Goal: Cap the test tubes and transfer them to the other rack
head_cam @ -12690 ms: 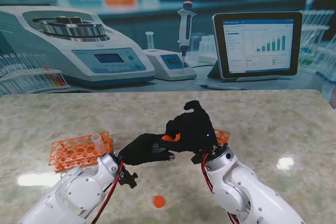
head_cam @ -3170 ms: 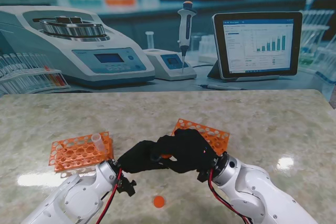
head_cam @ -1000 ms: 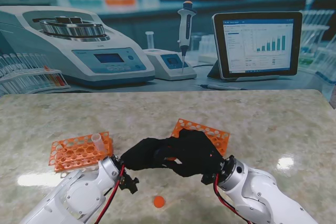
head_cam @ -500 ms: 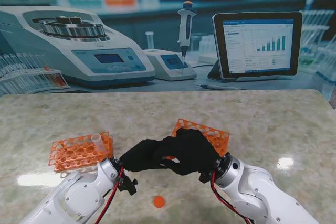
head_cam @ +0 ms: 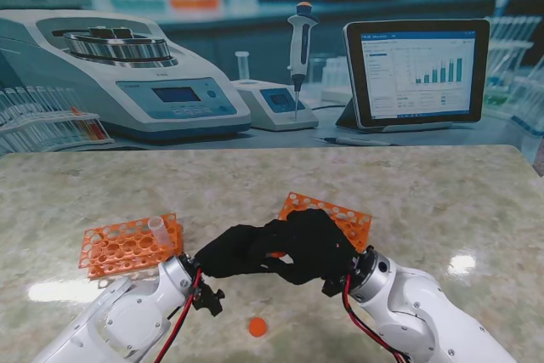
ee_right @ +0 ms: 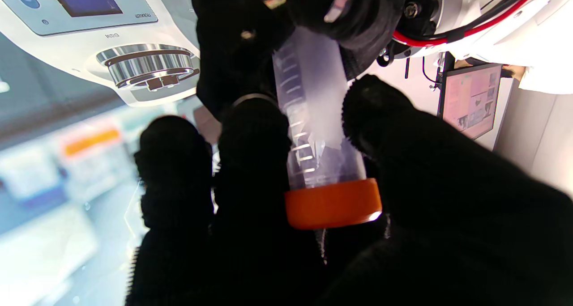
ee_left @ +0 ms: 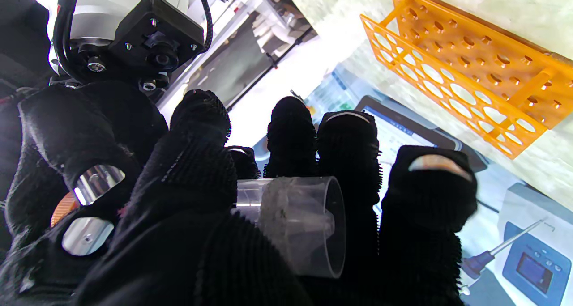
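- Left hand (head_cam: 231, 252) grips the clear test tube (ee_right: 313, 131); right hand (head_cam: 313, 244) pinches its orange cap (ee_right: 333, 203), seemingly seated.
- Left: racking it, then the uncapped tube (head_cam: 158, 229) and loose cap (head_cam: 257, 326).

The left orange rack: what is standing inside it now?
One clear uncapped tube stands in the left orange rack, at its right end. The other holes that show look empty. The left arm covers the rack's near edge.

No text on any object is sharp enough to read
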Action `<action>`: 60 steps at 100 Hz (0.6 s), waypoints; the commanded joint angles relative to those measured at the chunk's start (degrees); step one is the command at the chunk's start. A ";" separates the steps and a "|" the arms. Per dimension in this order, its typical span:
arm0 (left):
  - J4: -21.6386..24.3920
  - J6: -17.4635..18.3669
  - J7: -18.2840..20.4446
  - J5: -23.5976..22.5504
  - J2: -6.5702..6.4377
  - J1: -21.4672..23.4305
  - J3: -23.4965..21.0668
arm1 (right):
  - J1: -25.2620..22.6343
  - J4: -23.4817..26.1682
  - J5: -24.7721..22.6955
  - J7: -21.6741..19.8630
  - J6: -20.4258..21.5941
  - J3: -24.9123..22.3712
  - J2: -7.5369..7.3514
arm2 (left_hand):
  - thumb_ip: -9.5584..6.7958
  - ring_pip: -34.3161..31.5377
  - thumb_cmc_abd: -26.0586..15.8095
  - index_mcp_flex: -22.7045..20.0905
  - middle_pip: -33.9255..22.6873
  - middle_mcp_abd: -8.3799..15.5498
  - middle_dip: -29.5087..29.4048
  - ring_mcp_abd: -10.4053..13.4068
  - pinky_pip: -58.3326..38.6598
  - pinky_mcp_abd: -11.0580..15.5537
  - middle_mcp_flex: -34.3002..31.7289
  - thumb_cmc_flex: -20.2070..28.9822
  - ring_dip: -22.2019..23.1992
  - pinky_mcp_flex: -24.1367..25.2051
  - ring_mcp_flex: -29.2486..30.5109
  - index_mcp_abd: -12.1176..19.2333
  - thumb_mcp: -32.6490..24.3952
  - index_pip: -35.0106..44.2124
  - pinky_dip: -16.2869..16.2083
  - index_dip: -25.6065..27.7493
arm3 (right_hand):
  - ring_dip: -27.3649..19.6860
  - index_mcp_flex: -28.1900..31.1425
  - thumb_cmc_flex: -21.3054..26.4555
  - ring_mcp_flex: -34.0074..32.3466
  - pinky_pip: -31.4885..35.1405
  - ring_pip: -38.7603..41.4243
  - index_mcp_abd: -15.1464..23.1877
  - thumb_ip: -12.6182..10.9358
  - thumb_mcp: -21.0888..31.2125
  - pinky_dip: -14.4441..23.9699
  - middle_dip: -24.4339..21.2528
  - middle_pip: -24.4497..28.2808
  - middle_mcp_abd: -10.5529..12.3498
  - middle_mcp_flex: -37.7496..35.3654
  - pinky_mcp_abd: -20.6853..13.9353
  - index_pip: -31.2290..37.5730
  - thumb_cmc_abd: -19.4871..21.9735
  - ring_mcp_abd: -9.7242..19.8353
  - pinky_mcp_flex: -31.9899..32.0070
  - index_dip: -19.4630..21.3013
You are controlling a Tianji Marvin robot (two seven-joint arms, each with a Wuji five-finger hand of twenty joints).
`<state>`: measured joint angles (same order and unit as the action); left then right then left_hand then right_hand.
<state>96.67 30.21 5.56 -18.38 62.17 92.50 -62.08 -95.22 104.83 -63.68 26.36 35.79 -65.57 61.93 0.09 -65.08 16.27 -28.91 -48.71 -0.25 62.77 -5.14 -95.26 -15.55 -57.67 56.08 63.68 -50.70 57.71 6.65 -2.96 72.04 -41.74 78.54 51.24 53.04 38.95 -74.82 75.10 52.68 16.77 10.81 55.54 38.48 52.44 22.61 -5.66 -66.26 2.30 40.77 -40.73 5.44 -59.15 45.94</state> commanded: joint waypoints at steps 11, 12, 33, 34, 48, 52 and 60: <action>0.83 -1.16 1.53 0.83 -0.16 -0.23 -0.49 | -0.87 0.19 -0.61 1.08 0.41 -0.31 0.13 | 0.20 9.40 -3.07 2.32 5.98 0.94 -3.75 -0.95 8.45 -3.61 3.25 -0.83 -2.71 7.45 -3.33 5.50 0.79 -3.43 0.54 -4.05 | 0.26 5.75 5.84 -0.60 1.84 4.15 1.03 -8.02 13.18 1.63 3.06 9.91 11.18 -9.13 -1.57 3.70 5.70 1.26 -1.26 2.59; 0.82 -1.22 1.62 0.92 -0.17 -0.25 -0.50 | -0.90 0.24 -0.65 1.15 0.43 -0.35 0.13 | 0.21 9.86 -3.09 2.45 6.28 0.89 -3.93 -1.05 8.93 -3.74 3.45 -0.87 -2.86 7.94 -3.56 5.52 0.86 -3.61 0.51 -4.24 | 0.25 5.75 5.86 -0.60 1.84 4.16 1.04 -8.02 13.19 1.63 3.06 9.90 11.20 -9.13 -1.57 3.70 5.72 1.26 -1.27 2.60; 0.33 -1.35 1.28 1.08 -0.03 -0.53 -0.56 | -1.83 1.32 -1.15 2.42 0.91 -1.41 0.22 | 0.30 19.81 -2.94 4.12 12.66 0.27 -8.67 -2.26 18.50 -5.27 5.82 -1.32 -7.05 15.35 -6.44 5.83 2.27 -8.35 0.54 -9.42 | 0.11 5.75 5.91 -0.54 1.84 4.40 0.98 -7.96 13.15 1.92 3.21 9.77 11.08 -9.16 -1.52 3.48 5.82 1.18 -1.28 2.98; 0.32 -1.36 1.25 1.05 -0.02 -0.53 -0.57 | -1.90 1.38 -1.16 2.47 0.93 -1.46 0.23 | 0.28 20.35 -2.88 4.13 13.06 0.18 -9.01 -2.35 19.04 -5.31 5.96 -1.31 -7.32 15.82 -6.61 5.85 2.32 -9.01 0.56 -10.17 | 0.09 5.72 5.90 -0.53 1.84 4.39 0.95 -7.95 13.14 1.93 3.22 9.75 11.02 -9.11 -1.51 3.47 5.82 1.17 -1.29 2.99; 0.39 -1.63 1.26 0.95 -0.02 -0.48 -0.66 | -2.84 2.40 -1.35 3.28 1.29 -2.25 0.33 | 0.03 27.65 -3.28 1.76 18.96 -0.39 -14.69 -3.15 25.64 -6.26 6.12 -0.67 -11.77 20.37 -7.79 5.12 2.75 -18.92 1.09 -24.57 | 0.06 5.65 5.95 -0.54 1.84 4.51 0.91 -7.89 13.07 2.06 3.24 9.64 11.28 -9.05 -1.45 3.34 5.85 1.08 -1.30 3.09; 0.40 -1.71 1.36 0.92 -0.05 -0.50 -0.67 | -3.18 2.78 -1.31 3.37 1.49 -2.50 0.37 | 0.00 31.25 -3.44 0.48 21.94 -0.40 -18.04 -3.42 28.80 -6.46 5.83 -0.77 -14.68 22.04 -8.07 4.59 2.80 -22.29 2.37 -29.45 | 0.06 5.66 6.00 -0.54 1.82 4.56 0.92 -7.88 13.07 2.09 3.26 9.65 11.19 -9.07 -1.45 3.31 5.87 1.09 -1.29 3.12; 0.32 -1.74 1.45 0.80 -0.07 -0.60 -0.65 | -3.91 3.65 -1.54 3.60 1.84 -3.02 0.36 | -0.01 36.04 -3.56 -1.87 26.35 -0.80 -23.40 -3.66 33.61 -6.77 5.29 -0.80 -18.89 24.60 -8.25 3.18 2.80 -28.02 4.98 -37.00 | 0.03 5.65 5.97 -0.52 1.79 4.55 0.94 -7.82 12.95 2.13 3.27 9.60 10.97 -8.98 -1.49 3.25 5.93 1.11 -1.30 3.16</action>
<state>96.98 28.83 6.80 -17.51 62.14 92.02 -62.60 -98.01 107.15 -64.97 29.76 37.14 -68.57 62.15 0.11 -32.58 15.88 -28.66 -25.63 -0.70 43.09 -8.65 -65.53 -20.96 -52.21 54.81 47.86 -28.36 50.78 9.68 -0.76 48.34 -39.79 46.56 51.24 53.09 38.47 -75.10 75.12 54.11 16.77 10.77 56.19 39.17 53.22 23.95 -7.12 -68.42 2.30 40.75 -40.93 5.25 -59.20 46.64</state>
